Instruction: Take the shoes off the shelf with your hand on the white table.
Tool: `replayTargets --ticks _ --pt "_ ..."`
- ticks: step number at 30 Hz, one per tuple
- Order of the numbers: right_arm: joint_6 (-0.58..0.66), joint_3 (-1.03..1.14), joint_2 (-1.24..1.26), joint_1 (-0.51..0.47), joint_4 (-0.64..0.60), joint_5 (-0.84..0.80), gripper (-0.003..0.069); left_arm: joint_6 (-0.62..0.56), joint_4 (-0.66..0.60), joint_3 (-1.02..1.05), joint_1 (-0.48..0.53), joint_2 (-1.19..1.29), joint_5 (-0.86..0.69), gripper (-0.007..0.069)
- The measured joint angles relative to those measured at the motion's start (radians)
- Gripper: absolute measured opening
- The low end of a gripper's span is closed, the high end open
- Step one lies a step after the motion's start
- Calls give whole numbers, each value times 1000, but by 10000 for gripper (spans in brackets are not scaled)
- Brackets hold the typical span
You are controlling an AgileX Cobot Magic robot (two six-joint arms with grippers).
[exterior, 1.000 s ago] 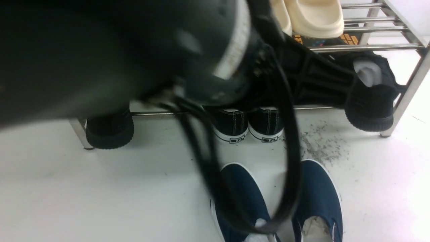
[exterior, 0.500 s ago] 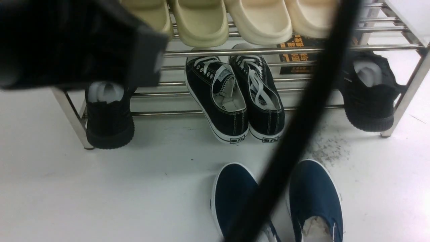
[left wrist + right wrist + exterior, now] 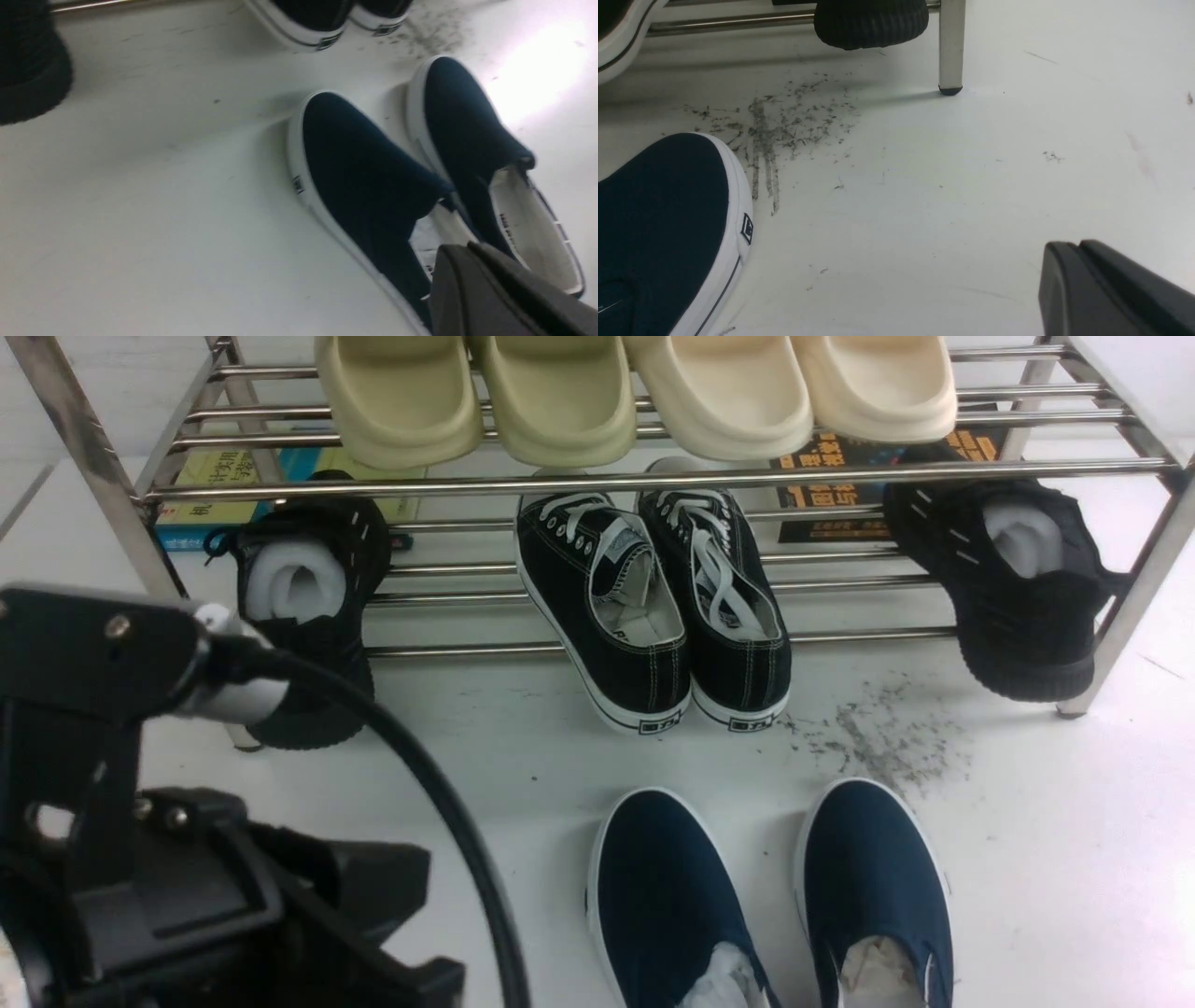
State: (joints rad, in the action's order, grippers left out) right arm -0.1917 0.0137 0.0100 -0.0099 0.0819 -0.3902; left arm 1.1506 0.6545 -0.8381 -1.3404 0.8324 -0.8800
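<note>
The two navy slip-on shoes [image 3: 766, 896] stand side by side on the white table [image 3: 1046, 859], toes toward the shelf [image 3: 653, 479], a little in front of it. The left wrist view shows them too [image 3: 373, 186], with white lining and heel lettering. My left arm [image 3: 187, 868] fills the lower left of the front view. My left gripper [image 3: 460, 249] is shut and empty, hovering over bare table to the left of the left shoe. My right gripper [image 3: 1064, 247] is shut and empty above bare table, to the right of the right shoe's toe [image 3: 668, 210]. The right arm is out of the front view.
Black lace-up sneakers [image 3: 653, 607] lean on the lower tier, with an all-black knit shoe at each end [image 3: 308, 607] [image 3: 1018, 588]. Beige slides [image 3: 635, 392] sit on the upper tier, books behind. Grey scuff streaks [image 3: 887, 737] mark the table near the shelf's right leg [image 3: 950, 46].
My left arm and its cable swung from across the top and middle of the front view down to the lower left, uncovering the shelf. The navy shoes have not moved.
</note>
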Motion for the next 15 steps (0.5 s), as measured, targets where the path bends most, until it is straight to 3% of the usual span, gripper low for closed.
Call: replayTargets --ticks 10,15 --pt "0 0 0 0 0 0 48 23 107 4 0 11 50 20" --pt "1 0 0 0 0 0 58 36 101 14 10 11 84 27"
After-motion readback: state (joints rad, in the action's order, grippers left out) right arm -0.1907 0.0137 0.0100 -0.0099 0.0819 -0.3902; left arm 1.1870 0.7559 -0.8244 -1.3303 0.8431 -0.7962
